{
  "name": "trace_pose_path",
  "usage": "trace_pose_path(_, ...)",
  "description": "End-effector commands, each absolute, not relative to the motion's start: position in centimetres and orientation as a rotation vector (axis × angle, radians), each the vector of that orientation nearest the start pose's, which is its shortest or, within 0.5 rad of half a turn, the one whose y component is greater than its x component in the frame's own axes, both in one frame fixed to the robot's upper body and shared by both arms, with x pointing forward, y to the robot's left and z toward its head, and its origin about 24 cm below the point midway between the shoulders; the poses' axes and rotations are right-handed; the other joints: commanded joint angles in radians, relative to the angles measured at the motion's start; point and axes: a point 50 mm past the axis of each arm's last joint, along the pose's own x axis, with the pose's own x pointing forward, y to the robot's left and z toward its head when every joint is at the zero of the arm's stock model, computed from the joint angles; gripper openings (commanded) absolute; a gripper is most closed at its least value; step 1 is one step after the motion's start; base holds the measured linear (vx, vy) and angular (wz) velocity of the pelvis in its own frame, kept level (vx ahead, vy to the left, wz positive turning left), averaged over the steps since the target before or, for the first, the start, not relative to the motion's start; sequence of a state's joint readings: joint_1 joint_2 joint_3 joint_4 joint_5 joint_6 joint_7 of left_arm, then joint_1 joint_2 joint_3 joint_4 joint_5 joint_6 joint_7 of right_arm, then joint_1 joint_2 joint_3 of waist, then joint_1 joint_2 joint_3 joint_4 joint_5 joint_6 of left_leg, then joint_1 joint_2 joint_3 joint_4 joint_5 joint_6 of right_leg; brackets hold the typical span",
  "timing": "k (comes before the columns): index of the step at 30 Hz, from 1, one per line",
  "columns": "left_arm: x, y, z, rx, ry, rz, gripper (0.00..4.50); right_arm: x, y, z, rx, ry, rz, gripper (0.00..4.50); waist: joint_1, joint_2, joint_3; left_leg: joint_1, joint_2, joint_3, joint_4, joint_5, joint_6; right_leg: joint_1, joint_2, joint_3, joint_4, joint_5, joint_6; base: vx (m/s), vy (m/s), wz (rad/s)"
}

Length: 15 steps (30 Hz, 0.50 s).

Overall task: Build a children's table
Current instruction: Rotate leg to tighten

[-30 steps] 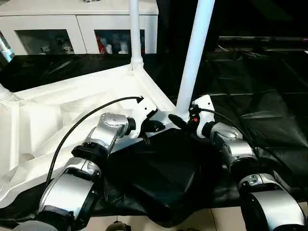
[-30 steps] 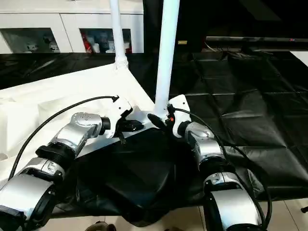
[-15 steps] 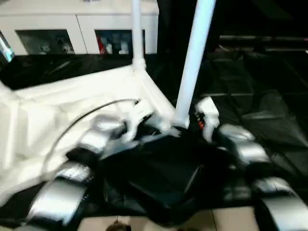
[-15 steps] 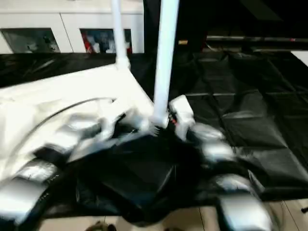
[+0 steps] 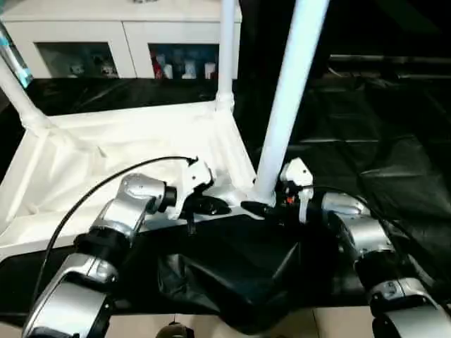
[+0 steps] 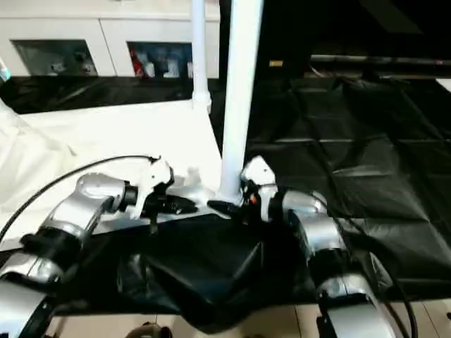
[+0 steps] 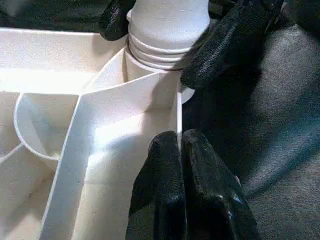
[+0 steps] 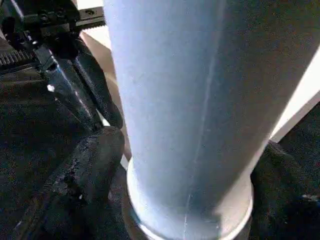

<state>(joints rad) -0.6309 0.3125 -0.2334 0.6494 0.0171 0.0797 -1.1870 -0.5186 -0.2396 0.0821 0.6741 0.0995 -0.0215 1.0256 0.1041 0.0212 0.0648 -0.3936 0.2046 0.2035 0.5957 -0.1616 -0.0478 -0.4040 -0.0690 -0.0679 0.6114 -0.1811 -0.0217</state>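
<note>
Seating the near-corner leg (image 5: 285, 120): right hand (image 5: 262, 208) clamped around its base. Left hand (image 5: 211, 206), fingers together, braces the tabletop (image 5: 106, 141) at 5 o'clock. Next: push and twist it home.

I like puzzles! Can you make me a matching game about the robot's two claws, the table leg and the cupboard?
Things:
1. left gripper
2. right gripper
3. near leg
4. cabinet

States:
A. stands upright in the tabletop's corner socket
B. shut on the tabletop's rim
C. far behind, with glass doors
D. fingers either side of the leg's base

Pairs: 1-B, 2-D, 3-A, 4-C
</note>
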Motion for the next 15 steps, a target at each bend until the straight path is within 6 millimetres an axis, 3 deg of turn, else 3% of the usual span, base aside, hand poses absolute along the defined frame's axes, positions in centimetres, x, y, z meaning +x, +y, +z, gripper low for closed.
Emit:
trace_pose_path(1,32.8,11.9,6.0,0.335,0.311,-1.235,0.00,31.3,-12.9,3.7,-0.072,0.204,1.072,3.62,-0.003,0.000,-0.075,0.032,0.039,-0.022,-0.070,-0.240,0.035,0.040,-0.081,0.048,-0.079,-0.244,-0.206,0.000,0.000,0.00)
trace_pose_path(3,32.7,12.0,5.8,0.328,0.301,-1.219,0.00,31.2,-13.0,3.6,-0.069,0.190,1.049,3.62,-0.004,-0.001,-0.073,0.035,0.039,-0.023,-0.073,-0.267,0.025,0.038,-0.081,0.047,-0.084,-0.285,-0.195,0.000,0.000,0.00)
trace_pose_path(4,32.5,12.0,5.6,0.328,0.300,-1.213,0.00,31.1,-13.1,3.5,-0.061,0.178,1.020,3.62,-0.003,0.006,-0.073,0.036,0.039,-0.025,-0.073,-0.273,0.021,0.037,-0.083,0.048,-0.084,-0.294,-0.192,0.000,0.000,0.00)
trace_pose_path(6,31.9,12.5,4.6,0.361,0.298,-1.185,0.00,30.8,-13.6,3.1,-0.041,0.137,0.911,3.62,-0.009,0.006,-0.069,0.036,0.038,-0.027,-0.078,-0.311,0.012,0.034,-0.083,0.048,-0.091,-0.343,-0.171,0.000,0.000,0.00)
trace_pose_path(8,31.8,12.7,4.3,0.365,0.308,-1.183,0.44,30.7,-13.6,3.0,-0.036,0.133,0.899,3.73,-0.013,0.004,-0.069,0.038,0.037,-0.030,-0.081,-0.335,0.006,0.035,-0.082,0.047,-0.095,-0.379,-0.160,0.000,0.000,0.00)
trace_pose_path(15,31.0,13.6,4.0,0.335,0.319,-1.179,0.97,29.3,-13.3,2.4,-0.026,0.119,0.882,3.73,-0.023,0.003,-0.067,0.036,0.036,-0.031,-0.084,-0.338,0.011,0.033,-0.084,0.049,-0.101,-0.417,-0.144,0.000,0.000,0.00)
